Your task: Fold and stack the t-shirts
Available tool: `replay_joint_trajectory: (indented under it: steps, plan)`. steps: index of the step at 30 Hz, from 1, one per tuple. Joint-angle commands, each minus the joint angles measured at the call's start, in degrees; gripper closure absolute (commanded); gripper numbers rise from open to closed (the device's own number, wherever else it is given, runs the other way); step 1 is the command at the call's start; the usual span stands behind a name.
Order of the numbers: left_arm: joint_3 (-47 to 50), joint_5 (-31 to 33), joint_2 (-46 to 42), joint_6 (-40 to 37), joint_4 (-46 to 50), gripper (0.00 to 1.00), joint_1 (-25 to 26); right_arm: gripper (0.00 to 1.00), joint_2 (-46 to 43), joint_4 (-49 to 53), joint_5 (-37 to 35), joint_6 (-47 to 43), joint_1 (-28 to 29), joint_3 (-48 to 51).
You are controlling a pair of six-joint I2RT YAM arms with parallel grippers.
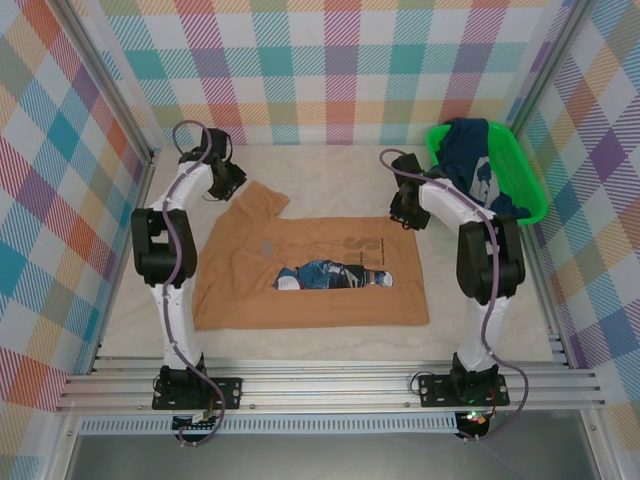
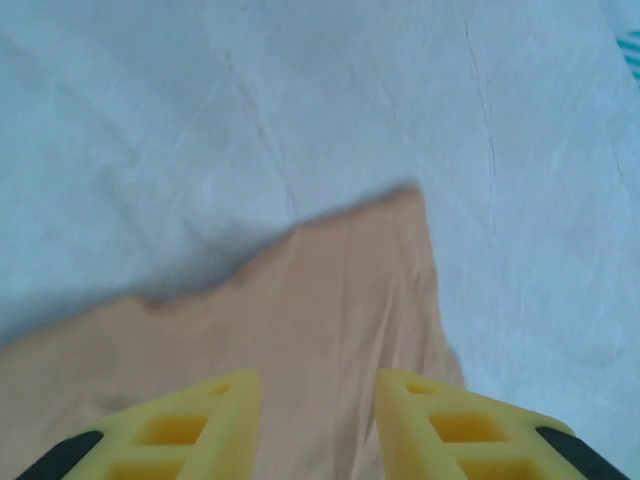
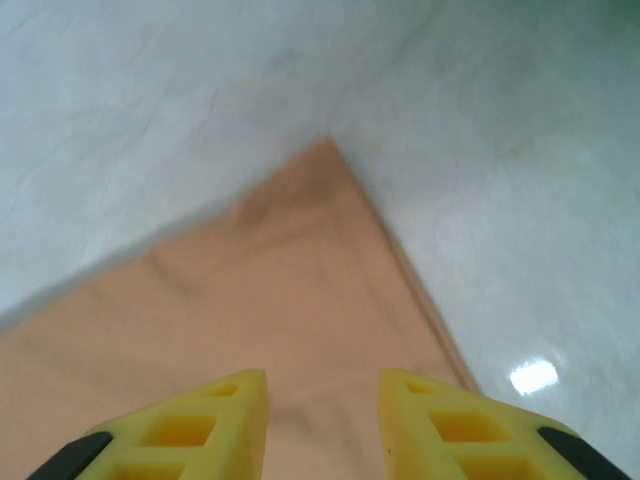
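The tan-orange t-shirt (image 1: 240, 290) lies spread on the table, its blue-and-white cartoon print (image 1: 332, 275) facing up. My left gripper (image 1: 232, 188) hovers over the shirt's far left corner, a sleeve that sticks out. In the left wrist view the tan cloth (image 2: 340, 290) lies flat under the open left gripper (image 2: 318, 390). My right gripper (image 1: 403, 212) is over the far right corner. The right wrist view shows that pointed corner (image 3: 300, 260) below the open right gripper (image 3: 322, 385), nothing pinched. The navy t-shirt (image 1: 470, 150) lies crumpled in the basket.
A green plastic basket (image 1: 535, 195) stands at the back right, close beside the right arm. The table is covered with a pale cloth (image 1: 330, 165). Plaid walls close in the back and both sides. A metal rail (image 1: 330, 385) runs along the near edge.
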State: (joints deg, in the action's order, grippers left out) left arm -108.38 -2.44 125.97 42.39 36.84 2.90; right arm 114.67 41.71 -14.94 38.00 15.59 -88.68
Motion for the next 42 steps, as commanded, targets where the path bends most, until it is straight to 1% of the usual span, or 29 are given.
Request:
replay_joint_trajectory:
  steps: [1,5,9,12,17,19,21,23,26,28,30,32,34,39,42]
  plan:
    - [-6.19,-0.29,3.66,0.34,-1.63,0.63,-0.70,0.66,4.06,0.63,-2.72,-1.40,-1.81,-4.13]
    - [-10.95,-1.89,7.98,-0.47,-4.41,0.62,-0.87,0.67,8.38,0.21,-0.59,-1.14,-3.52,-7.13]
    - [-13.86,-3.80,11.45,-1.96,-7.34,0.60,-0.83,0.68,11.46,-1.75,3.05,-3.37,-3.91,-10.00]
    - [-17.20,-2.95,14.31,-4.16,-6.45,0.59,-0.83,0.69,13.30,-0.72,3.79,-3.55,-3.91,-12.50]
    - [-22.80,-2.84,18.75,-6.24,-5.41,0.58,-0.78,0.70,14.28,-1.34,5.15,-3.14,-3.92,-13.19]
    - [-25.78,-2.19,20.42,-6.59,-3.56,0.57,-0.70,0.70,14.96,0.59,4.99,-2.60,-3.91,-14.57]
    - [-27.06,-2.00,21.01,-6.45,-3.07,0.57,-0.61,0.70,13.56,-0.91,4.29,-2.46,-3.82,-13.24]
    - [-27.14,-1.88,21.21,-6.71,-3.69,0.57,-0.43,0.67,11.51,-3.98,4.48,-2.50,-3.80,-10.48]
    - [-28.78,-1.21,22.37,-6.94,-2.10,0.56,-0.22,0.67,14.17,0.50,4.56,-2.10,-3.82,-14.14]
    - [-30.85,-0.90,23.70,-7.66,-0.38,0.55,-0.02,0.70,16.50,3.78,4.87,-1.51,-3.82,-16.50]
    - [-32.24,-0.89,24.62,-8.41,0.39,0.54,0.16,0.78,17.67,5.11,5.09,-0.78,-3.82,-16.87]
    - [-33.17,-0.57,25.49,-9.22,0.85,0.53,0.70,0.87,17.48,5.22,4.87,-0.01,-3.81,-16.06]
    - [-34.11,0.74,26.18,-10.36,2.00,0.53,1.25,0.92,16.54,4.96,4.70,0.50,-3.82,-14.92]
    - [-34.20,2.82,27.68,-12.24,2.82,0.54,2.60,0.98,14.40,4.32,5.61,0.46,-3.72,-13.20]
    - [-34.63,4.03,28.33,-13.17,3.23,0.56,3.50,0.99,13.80,4.53,5.88,0.61,-3.67,-12.62]
